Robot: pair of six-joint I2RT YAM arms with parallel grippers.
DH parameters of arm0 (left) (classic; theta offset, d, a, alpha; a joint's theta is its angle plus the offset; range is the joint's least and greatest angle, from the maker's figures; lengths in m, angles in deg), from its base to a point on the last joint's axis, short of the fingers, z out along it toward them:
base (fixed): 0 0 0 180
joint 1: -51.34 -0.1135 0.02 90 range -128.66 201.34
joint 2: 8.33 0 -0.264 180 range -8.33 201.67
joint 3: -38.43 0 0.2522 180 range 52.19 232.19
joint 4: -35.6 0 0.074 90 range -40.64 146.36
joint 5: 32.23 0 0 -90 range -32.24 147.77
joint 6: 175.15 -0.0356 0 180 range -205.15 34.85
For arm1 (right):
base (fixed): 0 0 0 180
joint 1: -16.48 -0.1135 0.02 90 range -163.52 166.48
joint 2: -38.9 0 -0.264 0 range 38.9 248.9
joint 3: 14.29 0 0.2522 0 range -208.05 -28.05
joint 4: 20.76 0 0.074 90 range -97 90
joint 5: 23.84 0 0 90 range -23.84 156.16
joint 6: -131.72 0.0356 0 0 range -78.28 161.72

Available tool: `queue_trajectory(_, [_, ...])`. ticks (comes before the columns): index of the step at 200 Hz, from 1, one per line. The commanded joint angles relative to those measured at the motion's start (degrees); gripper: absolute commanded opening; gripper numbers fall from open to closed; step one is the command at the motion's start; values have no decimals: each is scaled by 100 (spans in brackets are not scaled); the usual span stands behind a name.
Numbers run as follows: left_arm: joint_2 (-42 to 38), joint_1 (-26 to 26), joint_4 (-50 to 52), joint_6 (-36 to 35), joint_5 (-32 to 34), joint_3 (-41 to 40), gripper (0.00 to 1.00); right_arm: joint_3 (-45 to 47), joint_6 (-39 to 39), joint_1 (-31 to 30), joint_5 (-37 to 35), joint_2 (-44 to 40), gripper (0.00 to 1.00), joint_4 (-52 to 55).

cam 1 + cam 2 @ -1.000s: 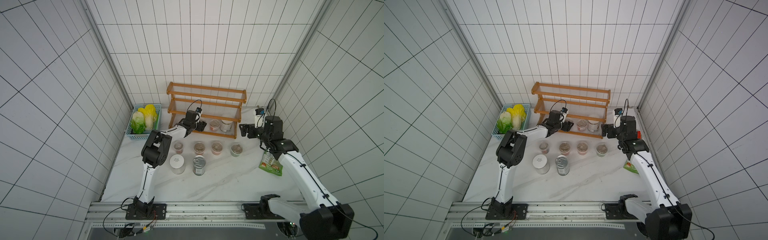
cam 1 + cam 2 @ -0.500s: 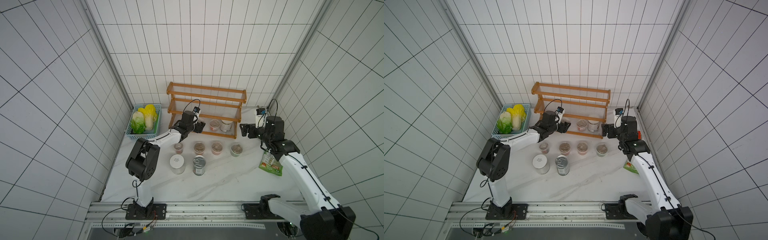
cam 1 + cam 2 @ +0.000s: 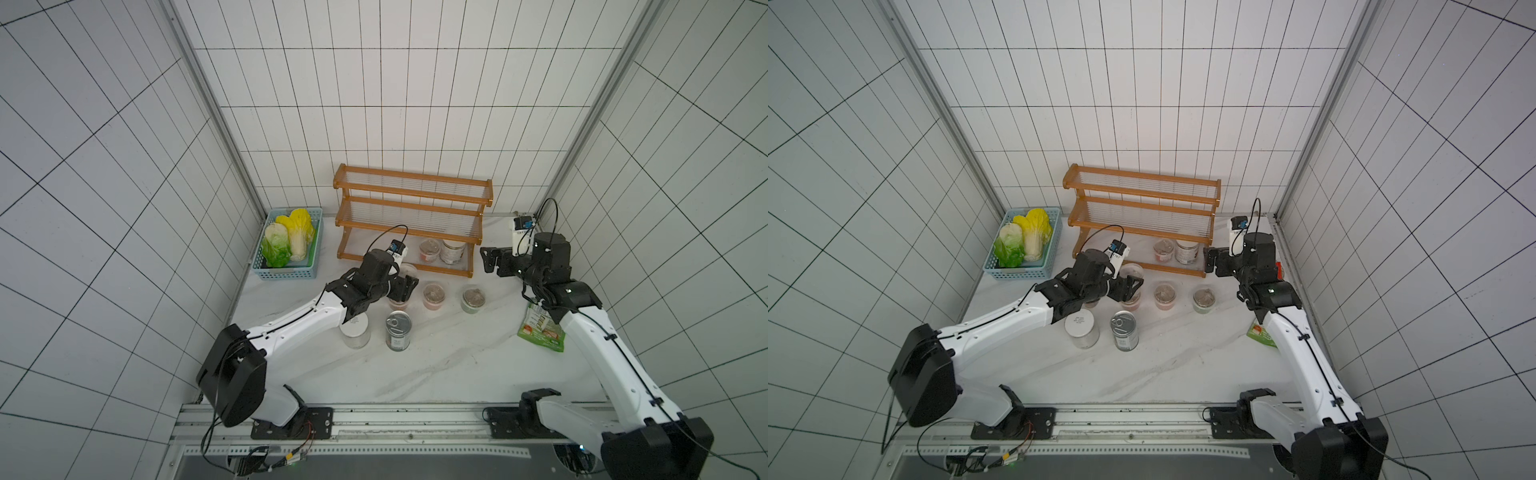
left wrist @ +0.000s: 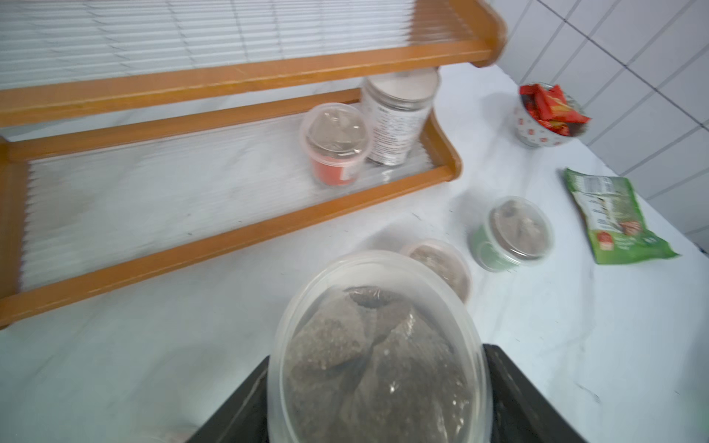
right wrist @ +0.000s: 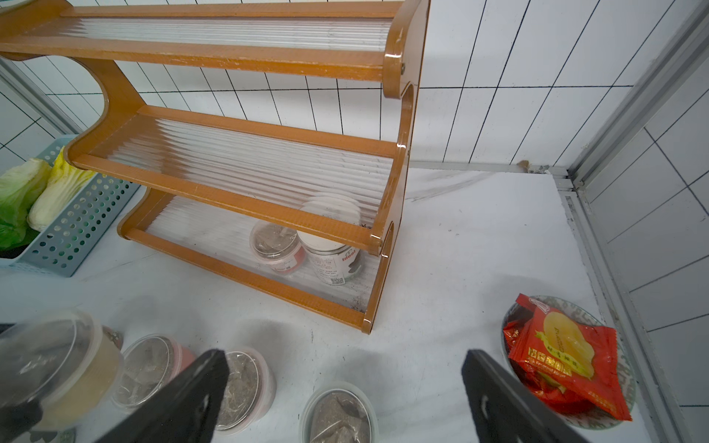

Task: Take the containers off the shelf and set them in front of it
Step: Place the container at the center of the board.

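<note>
The shelf [image 3: 411, 195] [image 5: 245, 161] stands against the back wall. On its bottom tier are a red-based cup [image 3: 429, 249] [image 4: 335, 142] and a white-lidded jar [image 3: 453, 250] [image 4: 399, 115]. My left gripper [image 3: 401, 286] [image 4: 378, 383] is shut on a clear lidded cup [image 4: 378, 353] [image 5: 57, 364] with brown contents and a pale base, held just in front of the shelf above the row of containers. That row includes a pink-based cup [image 3: 434, 293] and a green-based cup [image 3: 473, 297]; nearer stand a white-lidded jar [image 3: 354, 330] and a silver tin [image 3: 398, 330]. My right gripper [image 3: 492, 259] [image 5: 345, 383] hangs open and empty by the shelf's right end.
A light-blue basket [image 3: 286, 272] of cabbages sits left of the shelf. A green snack bag [image 3: 542, 328] lies under my right arm. A bowl of red packets [image 5: 568, 356] stands by the right wall. Tiled walls close in on three sides.
My left arm has drawn back from the bottom tier toward the front with the cup in its grip, and its elbow has swung left and down. The right arm has barely moved.
</note>
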Motion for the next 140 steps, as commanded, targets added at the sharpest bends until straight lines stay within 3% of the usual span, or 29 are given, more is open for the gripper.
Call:
queue_trajectory(1, [-244,577,-68,473,471,-100,73,-32,34,53,-9,-166,99,-3])
queue_trajectory(60, [409,2042,-570,1081,1322,-132,73,-119,-19,48,-125,-302,99,107])
queue_trajectory(140, [1713,2570,-655,2128,2399,-7,73,-39,-28,53,-172,-435,99,103])
